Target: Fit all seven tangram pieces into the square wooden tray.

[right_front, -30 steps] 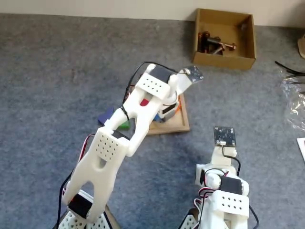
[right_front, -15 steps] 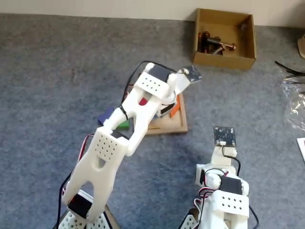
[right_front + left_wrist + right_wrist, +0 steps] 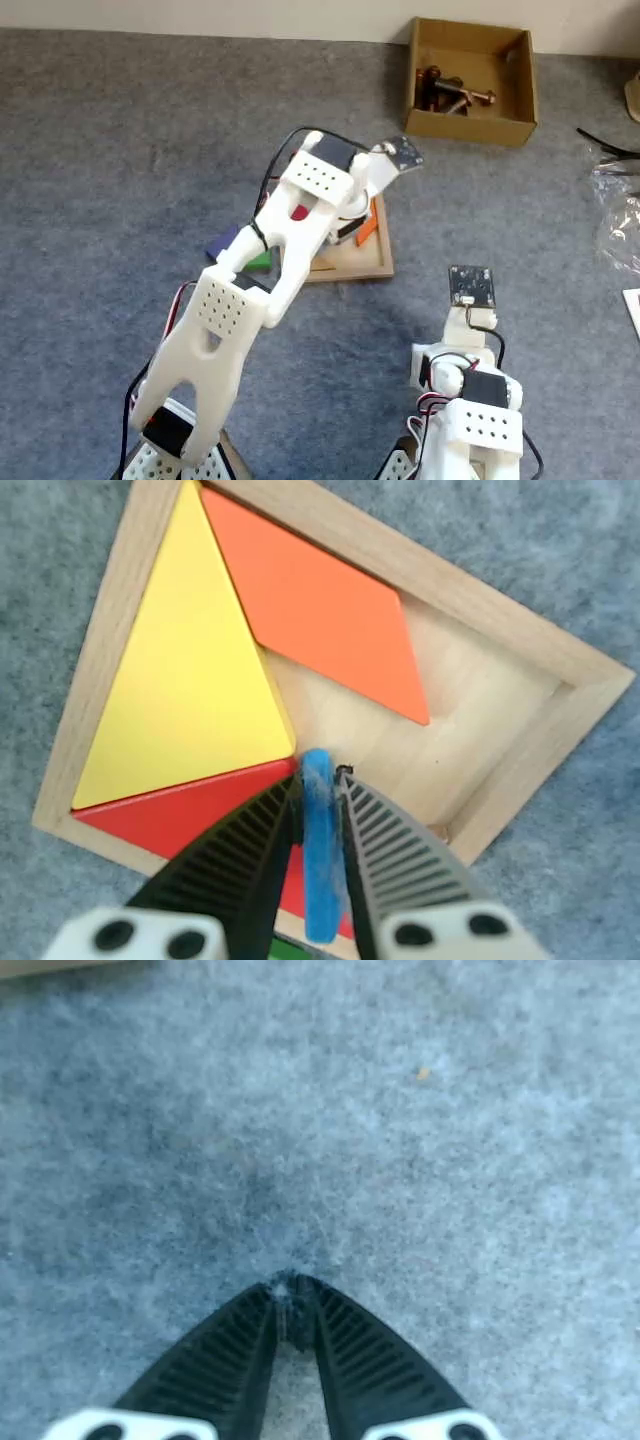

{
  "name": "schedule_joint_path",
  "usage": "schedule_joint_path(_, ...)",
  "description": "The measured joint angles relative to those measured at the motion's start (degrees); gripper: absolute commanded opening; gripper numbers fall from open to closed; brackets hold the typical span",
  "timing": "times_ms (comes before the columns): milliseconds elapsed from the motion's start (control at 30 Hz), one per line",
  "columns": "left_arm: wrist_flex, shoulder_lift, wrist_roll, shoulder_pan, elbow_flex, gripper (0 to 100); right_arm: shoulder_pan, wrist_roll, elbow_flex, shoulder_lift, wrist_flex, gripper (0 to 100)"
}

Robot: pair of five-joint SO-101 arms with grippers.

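My left gripper [image 3: 318, 778] is clamped on a blue piece [image 3: 320, 865], which stands on edge between my two fingers [image 3: 258, 845]. It is pinched by its flat faces, so from my wrist I see just its thin side. The piece hangs over the tray [image 3: 500, 610], and its far end sits right at the spot where the yellow triangle [image 3: 190, 680] and the red triangle [image 3: 180, 815] meet the bare wood (whether it touches the floor I cannot tell).

The yellow triangle lies flat against one tray wall. The orange piece [image 3: 320, 610], a parallelogram, is just beside it along the next wall, and the two share an edge. The red triangle fills the strip along the yellow one's other side. The remaining corner of the tray floor is bare wood.

From above, my left arm [image 3: 260, 290] stretches across the tray [image 3: 365, 268] and covers most of it. A green piece [image 3: 259, 262] and a dark blue piece [image 3: 222, 243] lie on the carpet [image 3: 120, 180] just outside the tray, on the side away from the box [image 3: 470, 125].

My right gripper [image 3: 292, 1285] is closed on nothing, with its tips together low over the carpet, well apart from the tray.
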Motion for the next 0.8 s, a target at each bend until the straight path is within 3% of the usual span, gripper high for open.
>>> schedule_joint_path(467,1.0,-0.1,-0.1,8.6,-0.2,4,0.0,0.0,0.0,0.0,0.0,0.5)
schedule_joint_path(800,1.0,-0.1,-0.1,11.0,-0.4,4,0.0,0.0,0.0,0.0,0.0,0.5)
